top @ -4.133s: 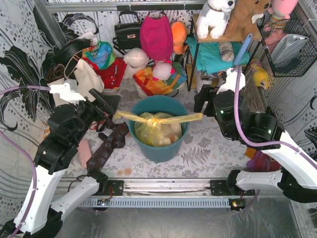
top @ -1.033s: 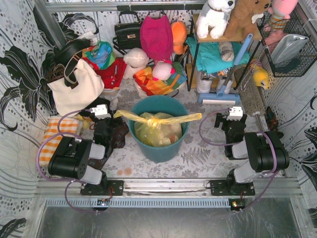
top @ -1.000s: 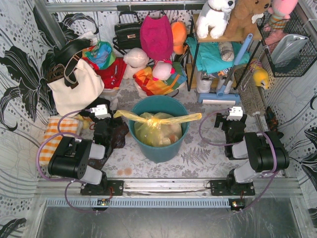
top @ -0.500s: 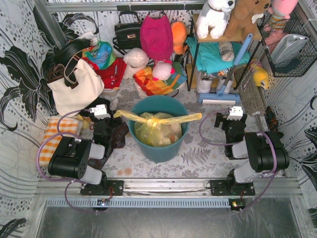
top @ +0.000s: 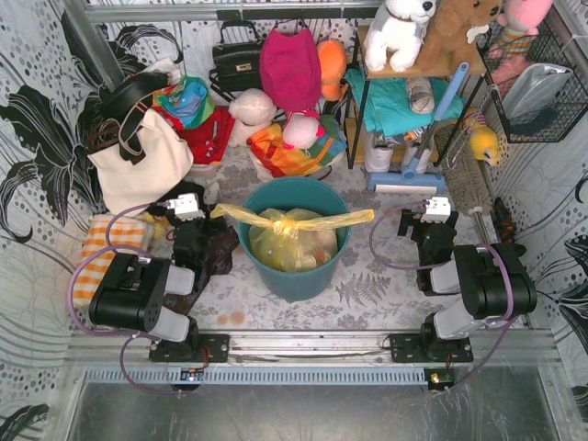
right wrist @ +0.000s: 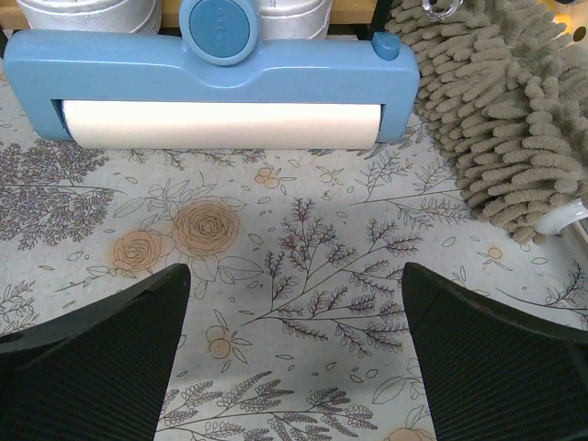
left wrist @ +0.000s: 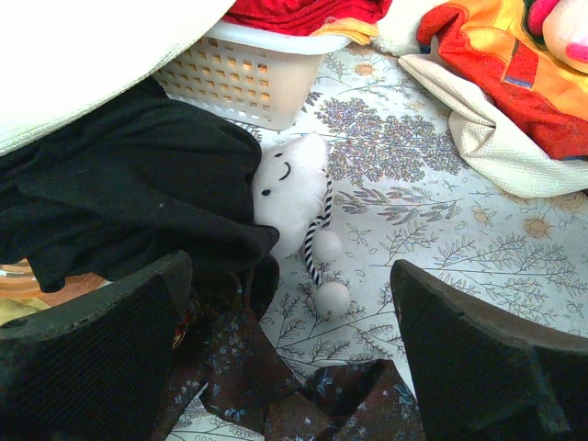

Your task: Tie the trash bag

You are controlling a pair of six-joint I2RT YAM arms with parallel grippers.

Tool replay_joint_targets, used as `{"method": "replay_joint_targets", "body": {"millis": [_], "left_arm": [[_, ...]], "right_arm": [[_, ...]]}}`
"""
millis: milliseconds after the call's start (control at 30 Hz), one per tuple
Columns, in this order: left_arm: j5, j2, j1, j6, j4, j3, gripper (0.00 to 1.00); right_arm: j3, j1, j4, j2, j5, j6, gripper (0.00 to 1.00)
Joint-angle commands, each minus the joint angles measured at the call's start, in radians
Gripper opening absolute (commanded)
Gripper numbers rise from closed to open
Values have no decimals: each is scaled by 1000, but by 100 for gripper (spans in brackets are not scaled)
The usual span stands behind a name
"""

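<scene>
Trash bag is seen from above inside the blue bin at the middle of the flowered bench, a twisted strip of it stretched across the rim. The left arm and right arm are folded at either side, apart from it.

At the left wrist, the left tool is shown spread wide and empty above dark patterned cloth, near a white plush toy.

At the right wrist, the right tool is likewise spread, empty, before a blue roller head.

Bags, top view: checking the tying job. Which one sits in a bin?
The yellow-green trash bag, inside the teal bin; the cream tote and black handbag sit outside it.
</scene>
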Motion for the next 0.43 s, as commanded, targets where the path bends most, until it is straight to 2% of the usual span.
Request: {"method": "replay_joint_targets", "body": {"millis": [0, 400], "left_arm": [[1, 2, 7, -2, 48, 11, 98], [15, 1, 15, -5, 40, 15, 98]], "right_arm": [[13, -6, 34, 3, -8, 3, 97], [13, -6, 35, 2, -6, 3, 97]]}}
